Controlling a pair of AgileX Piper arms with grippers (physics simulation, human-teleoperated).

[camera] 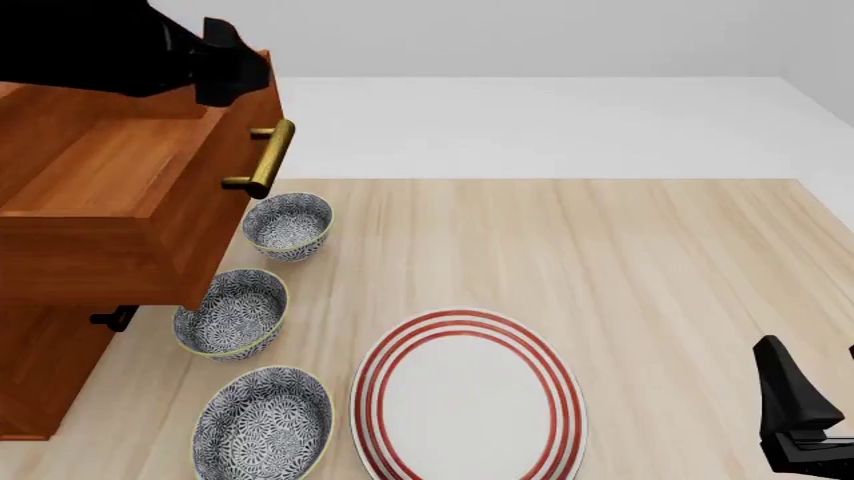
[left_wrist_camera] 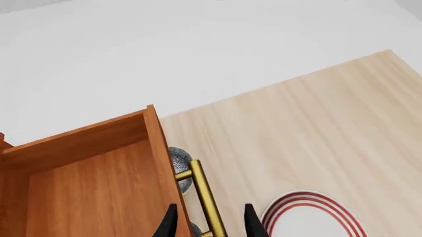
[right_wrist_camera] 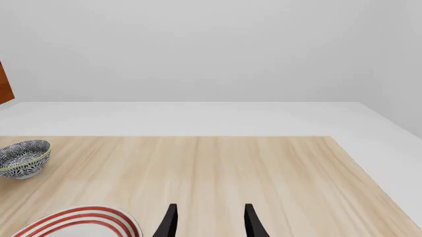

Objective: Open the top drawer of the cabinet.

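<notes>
— What did the left claw (left_wrist_camera: 207,222) hold?
— Its fingers stood apart, clear of the drawer (camera: 114,190)'s brass handle (camera: 266,158), not clenched; the drawer hung pulled out at the table (camera: 641,260)'s left edge.
— Risk?
— The claw slipping off sideways. The right claw (right_wrist_camera: 208,221) was released. Three bowls (camera: 288,225), one plate (camera: 467,395).

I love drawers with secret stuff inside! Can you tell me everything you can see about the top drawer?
The top drawer is reddish-brown wood, a wide box, pulled well out of the cabinet so it hangs over the patterned bowls. What shows of its inside looks empty. A brass bar handle sits on its front. In the front view the left gripper has its fingers above the drawer, clear of that handle.
</notes>
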